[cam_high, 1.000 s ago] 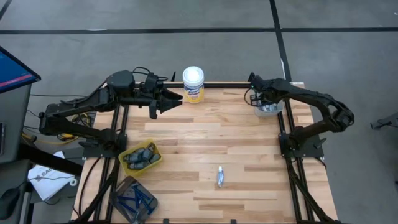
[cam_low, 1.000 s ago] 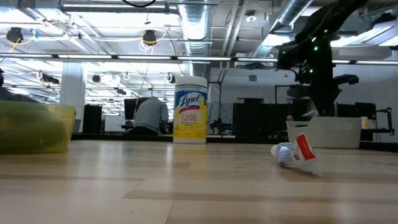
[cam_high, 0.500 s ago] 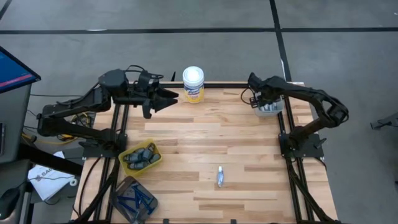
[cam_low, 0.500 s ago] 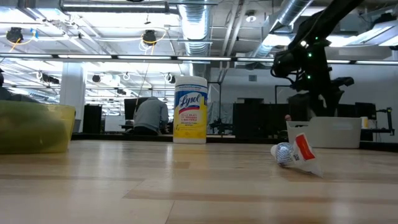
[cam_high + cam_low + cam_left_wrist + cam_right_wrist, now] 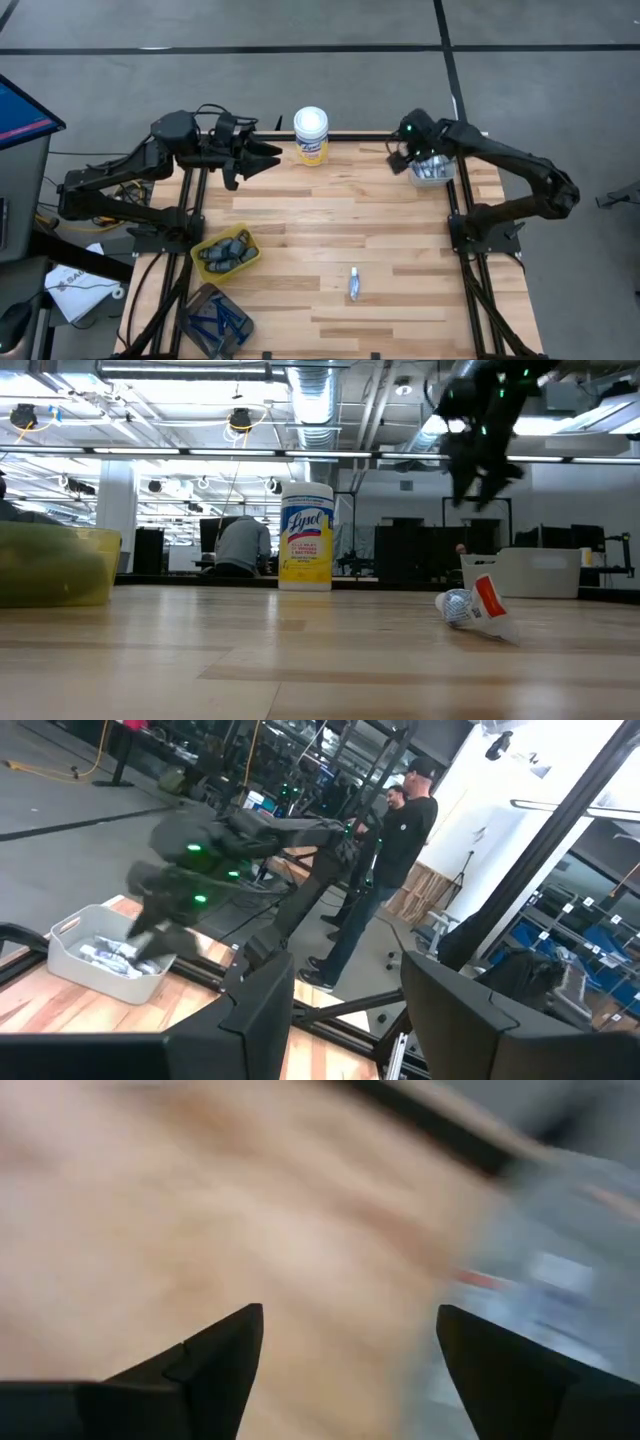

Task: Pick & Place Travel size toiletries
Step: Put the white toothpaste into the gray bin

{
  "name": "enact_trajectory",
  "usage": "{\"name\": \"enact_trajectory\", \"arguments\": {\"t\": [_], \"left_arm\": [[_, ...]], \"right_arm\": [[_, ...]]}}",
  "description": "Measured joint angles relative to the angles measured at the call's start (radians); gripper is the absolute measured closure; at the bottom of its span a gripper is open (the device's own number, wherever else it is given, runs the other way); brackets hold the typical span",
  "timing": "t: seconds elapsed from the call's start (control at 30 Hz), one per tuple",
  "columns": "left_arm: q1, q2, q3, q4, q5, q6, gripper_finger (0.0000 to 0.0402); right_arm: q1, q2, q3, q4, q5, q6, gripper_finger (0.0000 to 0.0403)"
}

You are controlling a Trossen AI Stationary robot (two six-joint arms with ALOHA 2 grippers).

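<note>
Across the pale wooden slat table (image 5: 320, 215), a small white tube with blue print (image 5: 353, 284) lies alone near the near edge. More toiletries fill a grey plastic bin (image 5: 432, 173) at the far right corner, beside the right gripper (image 5: 400, 160), its fingers spread and empty. Left gripper (image 5: 268, 156) hovers half-spread near the far left corner. Beyond, a person (image 5: 385, 870) stands in the workshop; the bin's contents are blurred.

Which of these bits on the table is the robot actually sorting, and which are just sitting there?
Job:
- tube lying alone on the table
- tubes in white bin
- grey sticks in yellow bin
- blue sticks in dark bin

Lying about:
- canister
</note>
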Motion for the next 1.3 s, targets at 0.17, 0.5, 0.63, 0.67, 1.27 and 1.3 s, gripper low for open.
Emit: {"name": "enact_trajectory", "arguments": {"t": [0.17,0.5,0.63,0.67,1.27,1.3], "left_arm": [[0.000,-0.005,0.000,0.000,-0.004,0.001,0.0219],[0.000,-0.004,0.000,-0.001,-0.003,0.000,0.0219],[-0.005,-0.006,0.000,-0.009,-0.003,-0.001,0.0219],[-0.009,-0.008,0.000,-0.011,-0.003,-0.002,0.0219],[-0.010,-0.049,0.000,-0.050,0.013,0.006,0.0219],[-0.010,-0.049,0.000,-0.048,0.013,0.006,0.0219]], "right_arm": [[0.222,-0.023,0.003,0.068,-0.154,0.012,0.0112],[0.646,0.068,0.004,0.189,-0.106,0.159,0.0113],[0.722,0.147,0.004,0.218,-0.104,0.297,0.0113],[0.732,0.162,0.001,0.191,-0.104,0.344,0.0113],[0.839,0.286,0.003,-0.005,-0.072,0.923,0.0113],[0.848,0.295,0.002,-0.004,-0.073,0.931,0.0113]]}}
